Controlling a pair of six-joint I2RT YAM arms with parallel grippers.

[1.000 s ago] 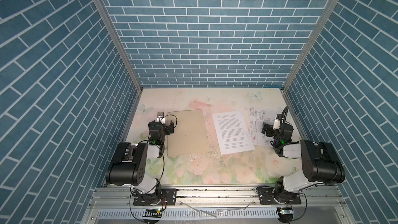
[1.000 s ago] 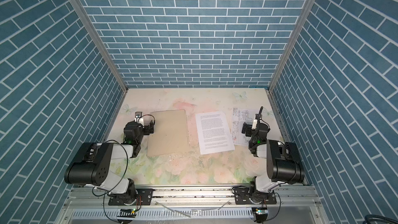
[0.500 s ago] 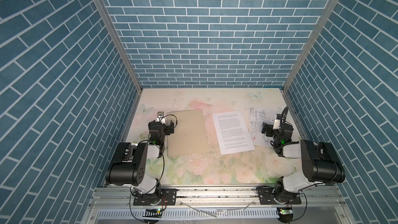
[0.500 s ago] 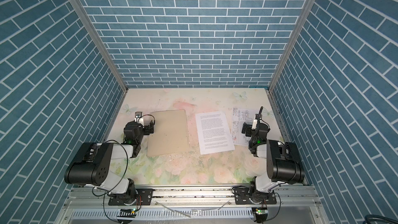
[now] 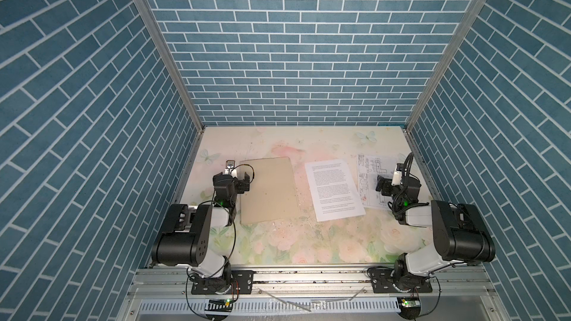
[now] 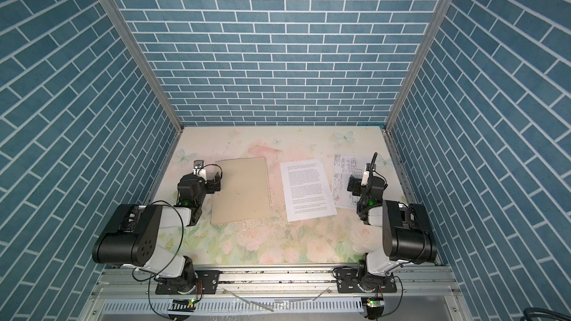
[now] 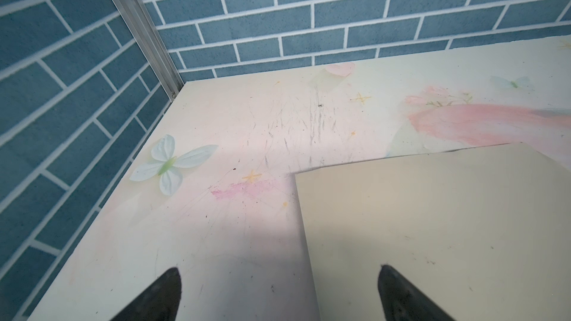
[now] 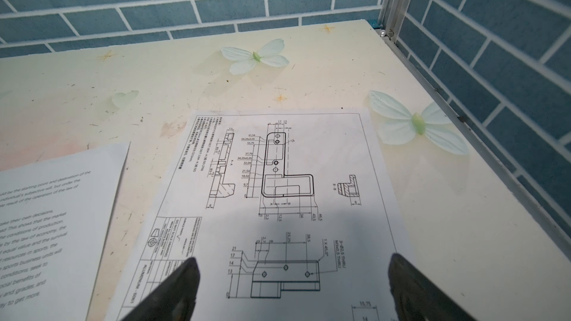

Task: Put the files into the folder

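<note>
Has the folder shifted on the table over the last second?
No. In both top views the folder lies shut at the same spot as before, beside the text sheet, with the same gap of bare table between them.

We see a tabletop (image 5: pixel 278 242) printed with pale pink roses and green leaves, its pattern densest along the near edge. We see printed butterflies (image 5: pixel 366 138) on it too, one toward the far right corner and one (image 5: pixel 209 156) at the far left. Dark specks and scuff marks (image 7: pixel 315 118) show on the far left part of the surface. Blue brick-pattern walls (image 5: pixel 293 41) with white joints enclose the table on the left, right and far sides, joined at the far corners by aluminium posts (image 5: pixel 160 44). Along the near edge we see a metal rail (image 5: pixel 309 279).
</note>
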